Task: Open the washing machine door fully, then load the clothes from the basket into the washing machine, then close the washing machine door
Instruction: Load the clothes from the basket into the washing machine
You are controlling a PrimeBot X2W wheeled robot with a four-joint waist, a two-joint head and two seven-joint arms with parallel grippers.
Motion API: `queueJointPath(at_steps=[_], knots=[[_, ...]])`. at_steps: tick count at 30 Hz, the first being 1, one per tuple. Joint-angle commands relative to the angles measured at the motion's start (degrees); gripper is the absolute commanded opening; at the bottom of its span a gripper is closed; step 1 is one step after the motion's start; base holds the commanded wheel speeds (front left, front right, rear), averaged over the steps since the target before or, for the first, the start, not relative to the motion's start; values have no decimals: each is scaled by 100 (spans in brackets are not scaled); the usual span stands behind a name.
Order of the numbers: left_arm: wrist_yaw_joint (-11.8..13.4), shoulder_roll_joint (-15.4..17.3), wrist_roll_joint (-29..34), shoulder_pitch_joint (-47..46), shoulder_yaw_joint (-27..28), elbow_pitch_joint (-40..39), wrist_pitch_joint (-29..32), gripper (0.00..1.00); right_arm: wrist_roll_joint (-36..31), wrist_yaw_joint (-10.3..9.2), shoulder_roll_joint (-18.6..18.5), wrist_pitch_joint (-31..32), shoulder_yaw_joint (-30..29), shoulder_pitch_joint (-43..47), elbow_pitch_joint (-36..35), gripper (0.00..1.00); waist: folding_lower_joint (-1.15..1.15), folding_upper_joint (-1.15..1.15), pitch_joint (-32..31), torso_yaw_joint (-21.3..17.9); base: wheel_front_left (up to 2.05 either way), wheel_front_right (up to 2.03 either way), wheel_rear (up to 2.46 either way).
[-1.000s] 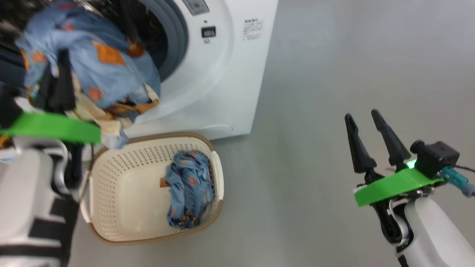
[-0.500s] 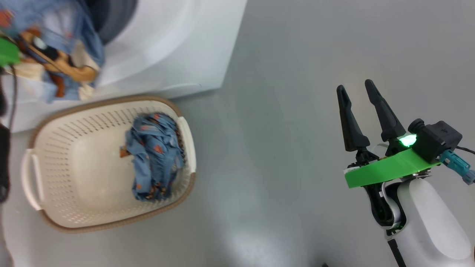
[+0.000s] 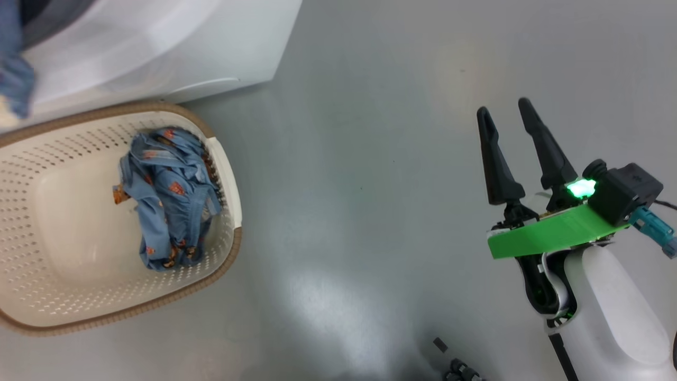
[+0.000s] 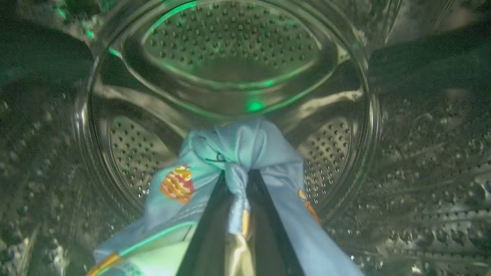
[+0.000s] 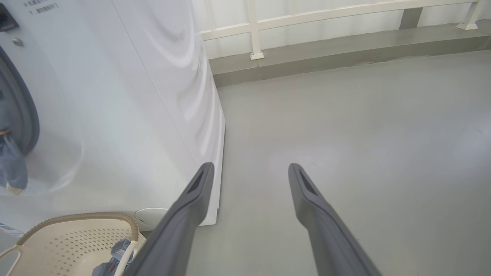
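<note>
Clothes [image 4: 245,153] now inside drum [image 4: 230,46], apparently, clamped in left hand [image 4: 238,176]; right hand [image 3: 503,106] apart.

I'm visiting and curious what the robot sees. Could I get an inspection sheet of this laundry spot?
Surface: grey floor, glossy.
Job's things: washing machine; clothes bunched in the basket; a blue garment inside the drum.
Clutter: small dark bits on the floor, unclear what.
End effectors: left end effector shut on the garment; right end effector open, empty, above the floor.
Cables: teal-plugged cable at the right wrist.
Surroundings: white railing on a raised ledge.
</note>
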Motion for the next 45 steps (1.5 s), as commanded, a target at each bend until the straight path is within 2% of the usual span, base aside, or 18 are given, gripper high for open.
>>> queueJointPath(at_steps=[1,3,4,5,12,20,31,45], knots=[[42,244,172,-93,187,-365,-34,0,-61,33,-5,-46,65,21,-157,100,0,0,115,-66,0,0,0],[21,123,360,11,469,-675,-34,1,-64,33,7,-46,55,12,-168,100,0,0,145,-65,0,0,0],[-2,49,421,81,558,-641,-34,93,-69,33,12,-46,45,16,-162,100,0,0,139,-53,0,0,0],[-31,-14,481,165,582,-474,-34,100,-73,33,17,-46,40,26,-149,100,0,0,125,-38,0,0,0],[-251,-289,700,298,460,815,-34,100,-80,33,39,-46,95,-10,-63,100,0,0,-18,88,0,0,0],[-371,-431,772,556,416,1234,-34,100,-39,33,52,-46,132,-40,67,100,0,0,-421,201,0,0,0],[-448,-716,772,1587,394,778,-35,100,89,33,-7,-46,115,14,251,100,0,0,-1243,462,0,0,0],[-460,-1014,687,3538,297,-440,-35,100,183,33,-151,-46,51,322,454,100,0,0,-2248,768,0,0,0]])
